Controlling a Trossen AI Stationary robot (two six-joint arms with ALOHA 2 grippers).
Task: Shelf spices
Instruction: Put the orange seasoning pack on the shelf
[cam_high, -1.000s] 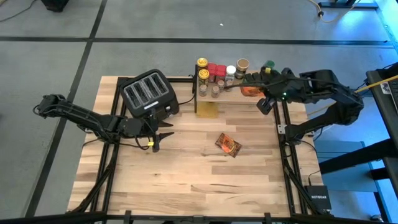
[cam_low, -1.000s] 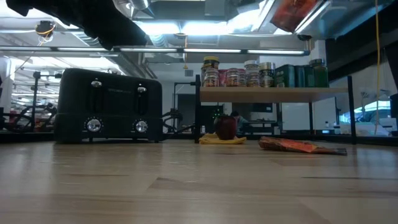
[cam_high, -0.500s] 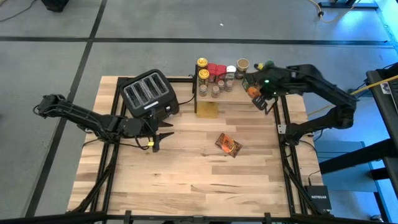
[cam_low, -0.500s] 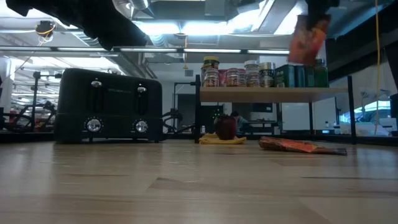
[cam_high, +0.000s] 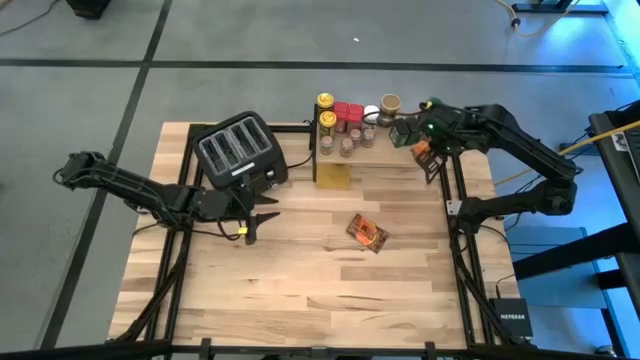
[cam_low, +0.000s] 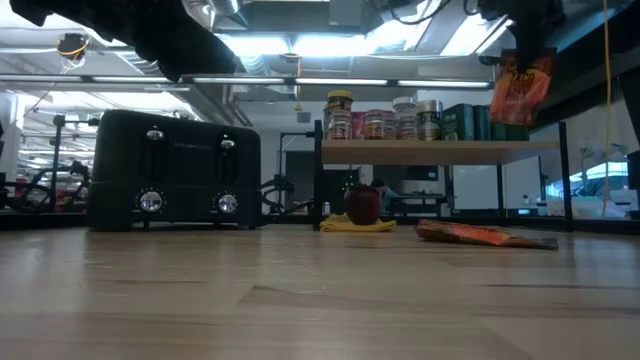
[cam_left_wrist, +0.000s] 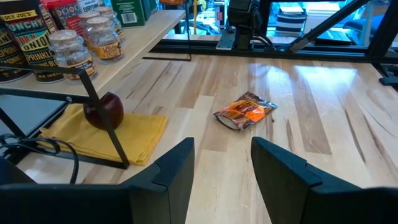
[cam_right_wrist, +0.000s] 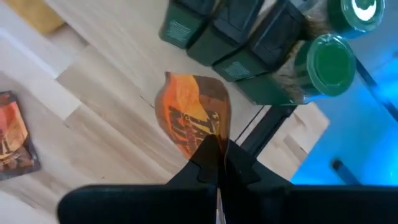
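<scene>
Right gripper (cam_right_wrist: 214, 155) pinches foil packet (cam_right_wrist: 196, 118) shut, hanging over shelf (cam_low: 440, 152) end; limp packet maybe slides off edge. Left gripper (cam_left_wrist: 221, 165) open, empty, waits near toaster (cam_high: 240, 150).

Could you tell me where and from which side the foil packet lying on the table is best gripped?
Probably at one short end, from straight above. The packet lies flat on the table, askew, with bare wood around it; fingers could straddle its thin crimped edge and pinch. The left gripper waits open near the toaster; the right gripper holds another packet by the shelf.

Jars (cam_high: 346, 124) on shelf (cam_low: 440, 151); packets (cam_high: 367, 233) off.
</scene>
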